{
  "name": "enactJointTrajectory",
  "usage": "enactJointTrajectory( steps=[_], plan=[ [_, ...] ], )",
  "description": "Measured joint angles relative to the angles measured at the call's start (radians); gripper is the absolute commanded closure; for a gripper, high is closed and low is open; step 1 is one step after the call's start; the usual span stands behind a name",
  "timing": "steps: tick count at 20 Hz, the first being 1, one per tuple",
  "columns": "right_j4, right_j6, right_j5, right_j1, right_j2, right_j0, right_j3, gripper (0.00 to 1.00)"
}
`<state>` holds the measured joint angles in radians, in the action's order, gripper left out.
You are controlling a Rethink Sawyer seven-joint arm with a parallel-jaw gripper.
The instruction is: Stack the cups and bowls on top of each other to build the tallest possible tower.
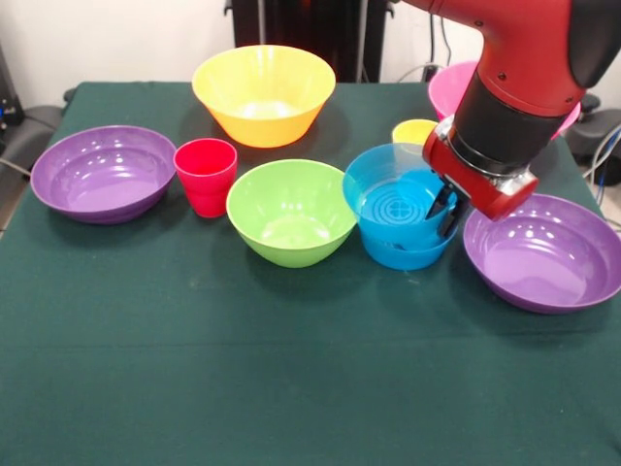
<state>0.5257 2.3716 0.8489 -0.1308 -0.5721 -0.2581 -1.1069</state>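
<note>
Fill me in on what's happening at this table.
The red arm's gripper reaches down into a blue bowl that sits nested on another blue piece. Whether it grips the rim is unclear. Around it stand a green bowl, red cup, two purple bowls, and an orange-yellow bowl. No tall tower yet.

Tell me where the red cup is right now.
In the front view the red cup stands upright on the table's left half, between the left purple bowl and the green bowl, with the orange-yellow bowl behind it.
</note>
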Motion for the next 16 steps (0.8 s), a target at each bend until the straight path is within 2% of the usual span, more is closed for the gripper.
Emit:
enactJointTrajectory(
  steps=[5, 16],
  plan=[
    [0.004, 0.0, 0.0, -0.005, 0.0, -0.014, -0.011, 1.0],
    [0.022, 0.0, -0.001, -0.044, 0.0, -0.088, -0.082, 1.0]
  ],
)
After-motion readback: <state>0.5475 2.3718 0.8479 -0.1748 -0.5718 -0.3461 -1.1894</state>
